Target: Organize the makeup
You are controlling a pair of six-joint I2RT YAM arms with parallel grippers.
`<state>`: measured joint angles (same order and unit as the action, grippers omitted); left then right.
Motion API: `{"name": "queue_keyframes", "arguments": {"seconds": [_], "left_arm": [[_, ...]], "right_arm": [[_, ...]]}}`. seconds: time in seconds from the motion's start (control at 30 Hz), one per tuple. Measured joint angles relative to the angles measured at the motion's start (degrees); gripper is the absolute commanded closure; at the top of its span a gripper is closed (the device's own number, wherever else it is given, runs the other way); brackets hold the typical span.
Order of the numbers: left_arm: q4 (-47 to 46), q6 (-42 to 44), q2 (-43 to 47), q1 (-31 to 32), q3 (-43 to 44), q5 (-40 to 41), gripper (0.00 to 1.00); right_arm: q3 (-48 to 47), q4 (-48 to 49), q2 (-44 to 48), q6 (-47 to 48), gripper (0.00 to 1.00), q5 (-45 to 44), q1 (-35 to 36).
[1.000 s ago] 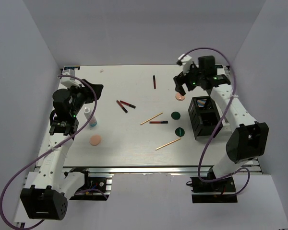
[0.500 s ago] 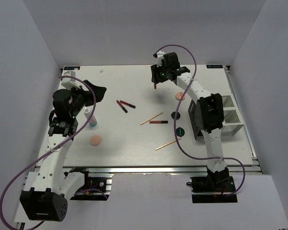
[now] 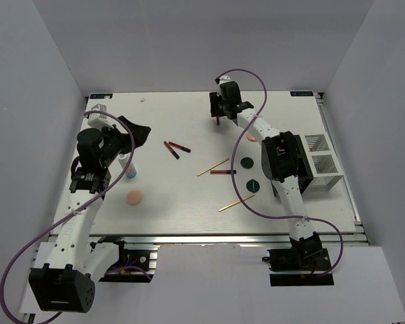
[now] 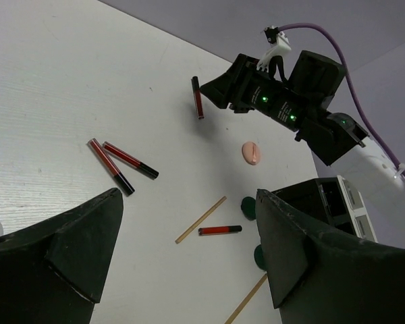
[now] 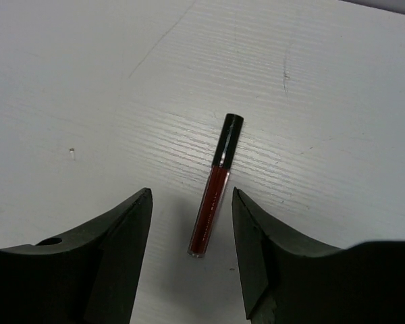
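Note:
My right gripper point(image 3: 217, 112) is open, low over a dark red tube with a black cap point(image 3: 217, 121) at the back of the table. In the right wrist view the tube point(image 5: 214, 199) lies between the fingers of the gripper point(image 5: 191, 219), untouched. My left gripper point(image 3: 136, 131) is open and empty point(image 4: 187, 202), above the white bottle point(image 3: 128, 167). Two more tubes point(image 3: 177, 148) lie mid-table and another point(image 3: 223, 172) lies by a tan stick point(image 3: 212, 167). A second stick point(image 3: 236, 202), two green discs point(image 3: 246, 163) point(image 3: 253, 183) and peach discs point(image 3: 133, 198) point(image 3: 251, 138) lie about.
The black-and-white compartment box point(image 3: 310, 162) stands at the right, partly under my right arm. The arm stretches from the near edge across the right half of the table. Grey walls close in the left, right and back sides.
My right arm has swung from beside the box to the back middle and come down over the lone tube. My left gripper has barely shifted.

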<state>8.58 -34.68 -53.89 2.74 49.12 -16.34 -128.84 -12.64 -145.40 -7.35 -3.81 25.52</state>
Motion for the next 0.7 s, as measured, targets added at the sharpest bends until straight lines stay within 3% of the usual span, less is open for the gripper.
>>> {"name": "queue_keyframes", "arguments": {"seconds": [0.43,0.6,0.7], "left_arm": [[-1.3,-0.4,-2.8,0.0,0.0,0.0,0.11],[-1.3,-0.6,-2.1,0.0,-0.1,0.0,0.11],[-1.5,-0.8,-1.2,0.0,-0.5,0.0,0.10]], "right_arm": [[-0.5,1.7,-4.0,0.3,0.51,-5.3,1.2],[-0.5,2.0,-4.1,0.5,0.68,-5.8,1.4],[-0.1,2.2,-4.1,0.5,0.72,-6.1,1.3]]}}
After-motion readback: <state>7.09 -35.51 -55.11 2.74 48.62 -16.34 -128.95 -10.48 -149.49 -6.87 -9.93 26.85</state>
